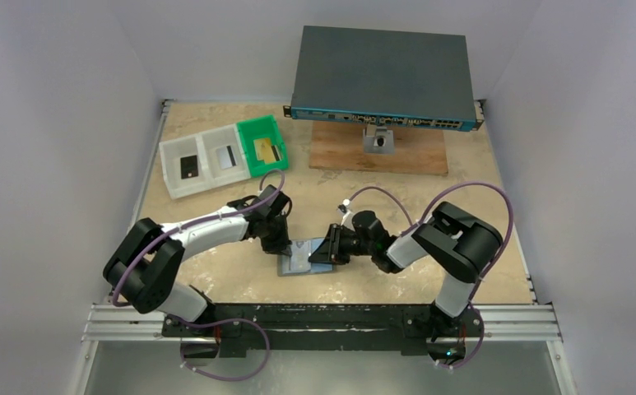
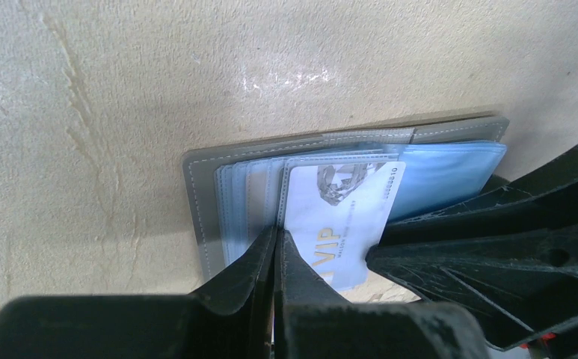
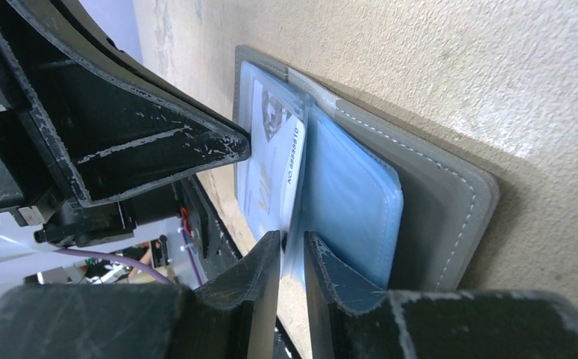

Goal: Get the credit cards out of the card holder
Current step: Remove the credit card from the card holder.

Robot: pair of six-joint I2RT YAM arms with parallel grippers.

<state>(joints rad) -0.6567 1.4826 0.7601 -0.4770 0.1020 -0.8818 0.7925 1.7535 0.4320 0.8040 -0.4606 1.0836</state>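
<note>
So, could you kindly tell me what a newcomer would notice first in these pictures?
Probably the open dark grey folding card holder with bluish clear pockets, lying at the table's near middle, where the left claw and right claw meet over it. A pale silver-grey VIP card sits in its front pocket. Behind, a big dark grey flat box rests on a wooden board.
</note>
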